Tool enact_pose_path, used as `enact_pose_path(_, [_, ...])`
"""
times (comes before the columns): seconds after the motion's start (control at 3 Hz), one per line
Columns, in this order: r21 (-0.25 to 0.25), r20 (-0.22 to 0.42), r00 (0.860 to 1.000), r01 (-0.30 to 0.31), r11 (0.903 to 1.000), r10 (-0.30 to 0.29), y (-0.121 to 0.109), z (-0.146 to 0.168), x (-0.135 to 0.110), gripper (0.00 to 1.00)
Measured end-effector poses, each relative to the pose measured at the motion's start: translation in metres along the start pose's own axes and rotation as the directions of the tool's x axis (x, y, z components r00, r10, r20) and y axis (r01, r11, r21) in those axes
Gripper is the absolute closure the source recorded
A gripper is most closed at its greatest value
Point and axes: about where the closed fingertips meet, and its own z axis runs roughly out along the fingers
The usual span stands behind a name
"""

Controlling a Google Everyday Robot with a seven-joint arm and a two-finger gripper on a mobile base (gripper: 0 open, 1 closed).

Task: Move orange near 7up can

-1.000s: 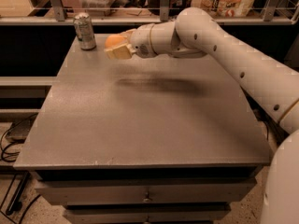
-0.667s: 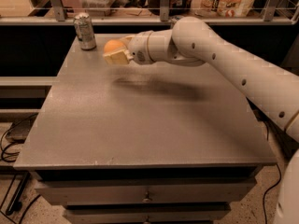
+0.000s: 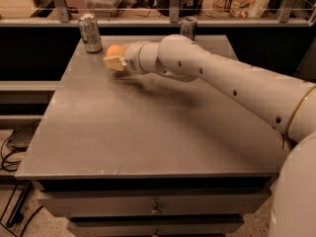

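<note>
Tool (image 3: 115, 57) clenched on orange (image 3: 116, 49), held above far part of table (image 3: 148, 132), near stout silver can (image 3: 90, 32), apart from it.

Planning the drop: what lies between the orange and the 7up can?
Only bare table in the camera view; the gripper holds the orange beside the 7up can.

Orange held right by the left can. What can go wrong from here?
1. The gripper, shut on the round bright orange fruit, sits close beside the stout silvery-grey drink can; a push left may tip it.
2. The fruit looks held above the grey table top; dropped, it may roll off.
3. The arm passes just before a second silver can and may knock it.
</note>
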Motion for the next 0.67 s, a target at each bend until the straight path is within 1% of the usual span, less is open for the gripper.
enact_pose_path(0.33, [0.06,0.014,0.999,-0.033,0.9977,0.032,-0.014,0.017,0.0,1.0])
enact_pose_path(0.67, [0.063,0.037,0.997,-0.073,0.9953,0.071,-0.024,0.035,0.0,0.83])
